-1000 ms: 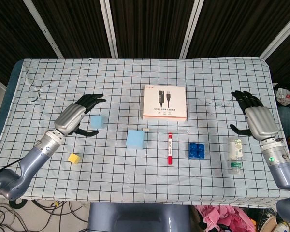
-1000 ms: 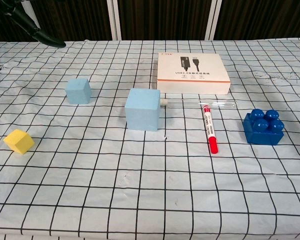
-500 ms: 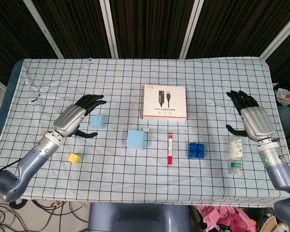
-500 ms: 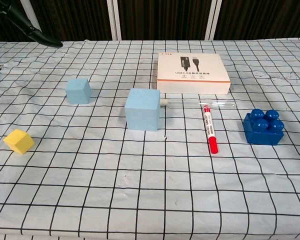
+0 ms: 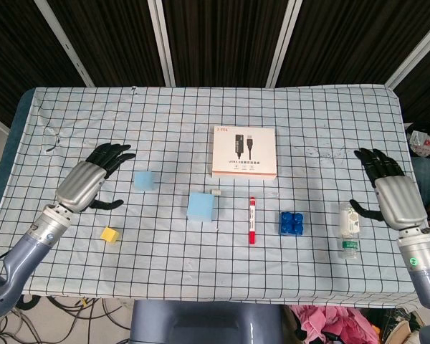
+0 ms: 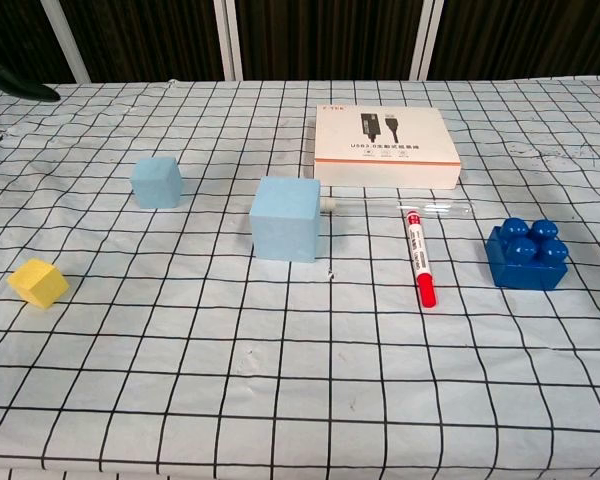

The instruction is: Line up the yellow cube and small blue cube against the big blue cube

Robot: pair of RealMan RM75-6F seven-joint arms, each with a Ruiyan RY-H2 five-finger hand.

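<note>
Nothing lined up yet imo. Nearest is the yellow cube (image 5: 110, 234), front left, well apart from the big blue cube (image 5: 201, 206) mid-table. Left hand (image 5: 82, 183) hovers just beyond it, fingers spread, holding nothing. Small blue cube (image 5: 144, 180) sits farther back, between that hand and the big one. Right hand (image 5: 393, 195) is splayed and empty near a small bottle (image 5: 350, 230). Next move prob needs a reach down to the yellow one.

Chest view: left hand (image 6: 15, 88) cut off at upper left edge; right hand outside frame; box (image 6: 386, 147) print too small.
</note>
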